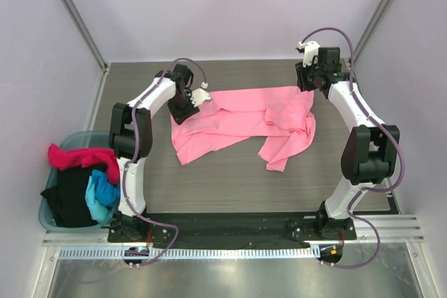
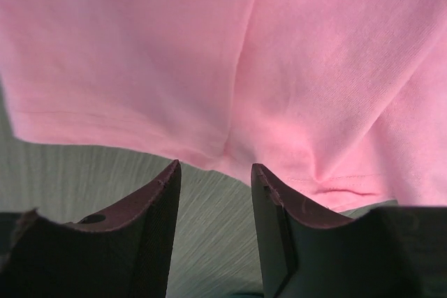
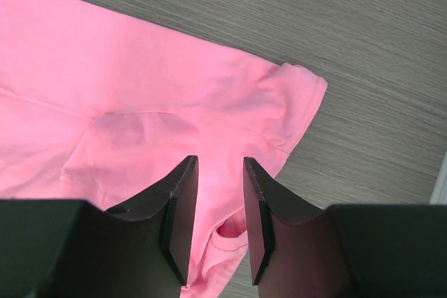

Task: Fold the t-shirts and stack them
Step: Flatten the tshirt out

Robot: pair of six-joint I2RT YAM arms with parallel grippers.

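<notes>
A light pink t-shirt (image 1: 241,125) lies crumpled and partly spread on the wood-grain table (image 1: 230,179). My left gripper (image 1: 187,107) is open at the shirt's left edge; in the left wrist view the pink shirt (image 2: 279,68) lies just beyond the fingertips, with bare table between the fingers. My right gripper (image 1: 309,83) is open at the shirt's far right corner; in the right wrist view the pink cloth (image 3: 140,109) and a sleeve (image 3: 293,102) lie under the open fingers. Magenta (image 1: 78,156), black (image 1: 70,197) and bright blue (image 1: 101,197) shirts sit in the basket.
A teal plastic basket (image 1: 47,215) stands off the table's left edge, holding the other shirts. Pale walls enclose the table at the back and both sides. A metal rail runs along the near edge at the arm bases.
</notes>
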